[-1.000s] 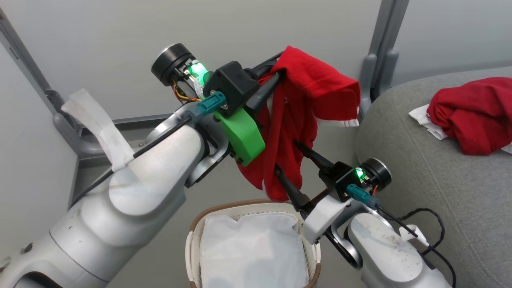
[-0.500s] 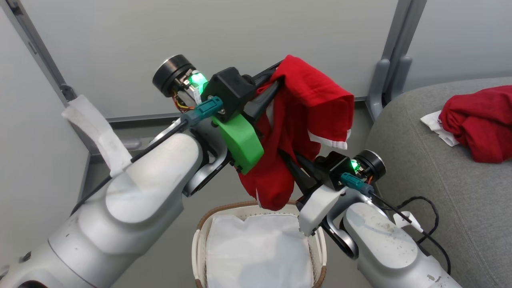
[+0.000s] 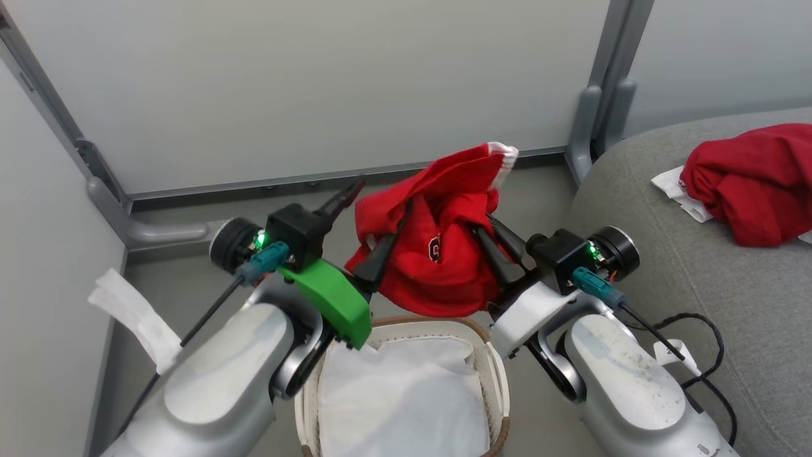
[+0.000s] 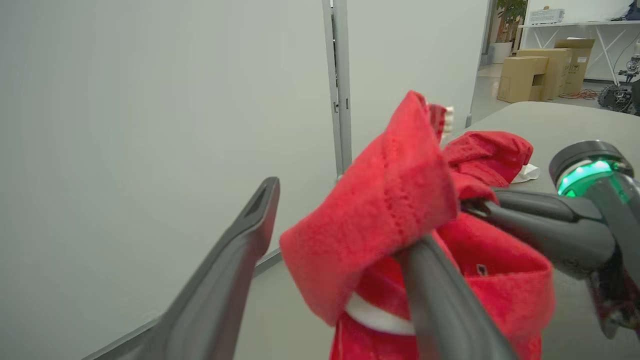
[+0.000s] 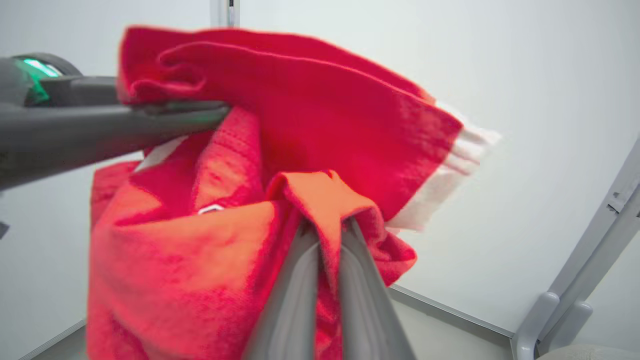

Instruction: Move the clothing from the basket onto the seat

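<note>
Above the white perforated basket (image 3: pixel 406 321), soft red clothing (image 3: pixel 438 266) is pinched by the right gripper (image 3: pixel 491 236), nearest the grey fabric seat (image 3: pixel 666 285) at right; the left gripper (image 3: pixel 382 197) is spread.

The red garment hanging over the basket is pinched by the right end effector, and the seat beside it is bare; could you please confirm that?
Not quite: the seat is not bare. The head view shows a second red garment lying on it. The rest stands: the hanging garment is over the basket, pinched by the right end effector.
</note>
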You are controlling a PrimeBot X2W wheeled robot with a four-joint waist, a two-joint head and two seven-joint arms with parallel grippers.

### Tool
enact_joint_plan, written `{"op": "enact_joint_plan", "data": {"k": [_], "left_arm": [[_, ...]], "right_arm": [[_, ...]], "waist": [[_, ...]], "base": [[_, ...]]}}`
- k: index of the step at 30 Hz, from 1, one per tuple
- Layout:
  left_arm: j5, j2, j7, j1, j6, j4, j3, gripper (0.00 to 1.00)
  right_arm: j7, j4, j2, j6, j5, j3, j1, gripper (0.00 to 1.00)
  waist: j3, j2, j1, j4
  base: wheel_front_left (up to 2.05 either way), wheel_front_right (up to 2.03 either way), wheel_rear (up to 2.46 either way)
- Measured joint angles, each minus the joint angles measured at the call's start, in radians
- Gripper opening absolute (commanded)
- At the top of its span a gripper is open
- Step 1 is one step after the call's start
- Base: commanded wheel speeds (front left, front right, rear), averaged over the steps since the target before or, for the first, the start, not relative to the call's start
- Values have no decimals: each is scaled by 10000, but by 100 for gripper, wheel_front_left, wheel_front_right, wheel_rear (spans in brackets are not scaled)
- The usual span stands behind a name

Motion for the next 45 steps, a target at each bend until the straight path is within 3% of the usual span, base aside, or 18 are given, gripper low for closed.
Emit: {"op": "enact_joint_plan", "data": {"k": [12, 26, 35, 45], "left_arm": [[-188, -328, -742, 1742, 130, 336, -236, 100], [50, -541, -915, 2269, 165, 265, -17, 100], [384, -610, -957, 2243, 165, 36, 96, 100], [775, -652, -970, 1887, 117, 25, 65, 100]], "right_arm": [[0, -629, -54, 0, -487, -1068, 793, 0], [0, -991, -259, 0, -825, -1960, 1224, 0], [0, -1398, -529, 0, -1007, -2587, 1376, 0], [0, -1833, -464, 0, -1106, -3486, 1700, 0]], "waist": [[164, 0, 0, -66], [370, 0, 0, -420], [662, 0, 0, -1419], [1439, 1, 0, -3199]], "base": [[0, 0, 0], [0, 0, 0], [0, 0, 0], [0, 0, 0]]}}
